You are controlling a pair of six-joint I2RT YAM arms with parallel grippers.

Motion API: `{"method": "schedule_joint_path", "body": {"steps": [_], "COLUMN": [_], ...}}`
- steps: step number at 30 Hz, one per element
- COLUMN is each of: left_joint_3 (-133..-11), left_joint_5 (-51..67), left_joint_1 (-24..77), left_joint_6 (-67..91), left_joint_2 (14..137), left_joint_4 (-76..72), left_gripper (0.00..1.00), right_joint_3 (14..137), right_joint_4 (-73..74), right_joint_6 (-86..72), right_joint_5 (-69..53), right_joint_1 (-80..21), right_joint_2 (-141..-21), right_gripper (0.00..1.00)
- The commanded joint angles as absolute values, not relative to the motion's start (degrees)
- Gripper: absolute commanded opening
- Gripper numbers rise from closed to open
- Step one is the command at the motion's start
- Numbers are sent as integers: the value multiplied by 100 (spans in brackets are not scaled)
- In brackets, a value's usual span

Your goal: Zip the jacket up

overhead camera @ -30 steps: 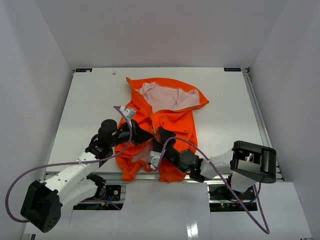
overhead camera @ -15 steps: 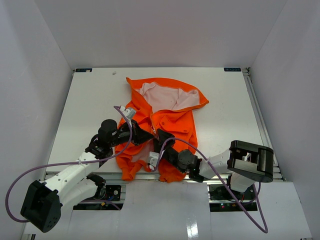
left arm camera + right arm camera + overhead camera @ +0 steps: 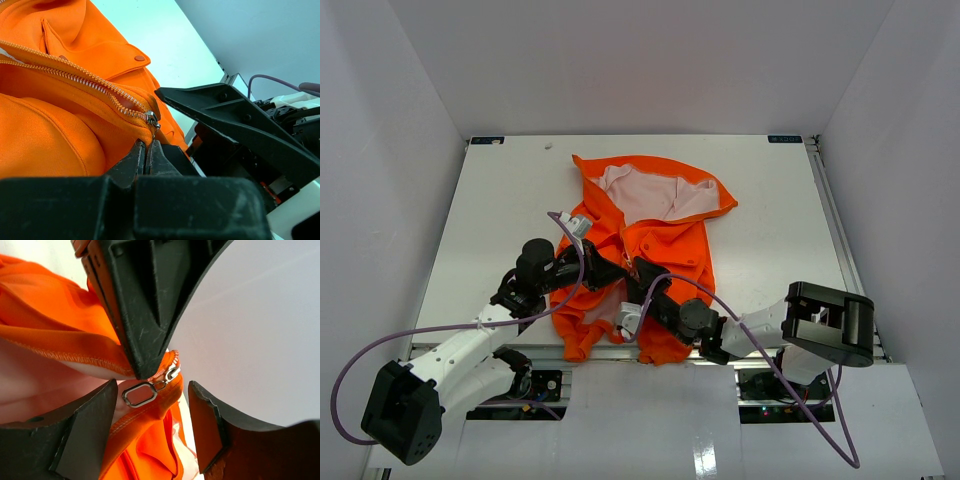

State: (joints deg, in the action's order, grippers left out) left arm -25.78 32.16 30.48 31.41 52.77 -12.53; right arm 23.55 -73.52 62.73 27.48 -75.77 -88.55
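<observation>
While left gripper (image 3: 146,146) is staying clamped on the jacket (image 3: 665,235) hem under the slider (image 3: 151,119), right gripper (image 3: 151,389) is narrowing around the pull (image 3: 137,394). Jaws still apart, no grip yet. Jacket is lying unzipped on the table (image 3: 770,200).

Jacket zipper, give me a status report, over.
Left gripper shut on the jacket just below the slider. Right gripper open, jaws either side of the zipper pull. Zipper mostly unzipped. Nothing blocking it.
</observation>
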Motion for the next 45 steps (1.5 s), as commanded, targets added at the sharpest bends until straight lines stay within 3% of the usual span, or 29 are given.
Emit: {"method": "schedule_joint_path", "body": {"steps": [1,18,28,37,45], "left_joint_3": [-2657,-2672,-2716,-2733,-2714], "left_joint_5": [3340,3282,3295,3305,3305], "left_joint_1": [3030,3023,3023,3023,3023], "left_joint_6": [3182,3159,3164,3155,3155], "left_joint_2": [5188,5217,5212,5229,5238], "left_joint_4": [-1488,-1441,-1432,-1424,-1441], "left_gripper": [0,0,0,0,0], "right_joint_3": [2349,2302,2029,2110,2200], "right_joint_4": [-9932,-9980,-9961,-10020,-10020], "right_joint_6": [5996,5903,5845,5906,5883], "right_joint_5": [2602,2814,3093,2971,2836], "right_joint_1": [-7585,-7550,-7559,-7567,-7569], "right_joint_2": [-8609,-8468,-8377,-8429,-8427], "right_gripper": [65,51,51,41,40]}}
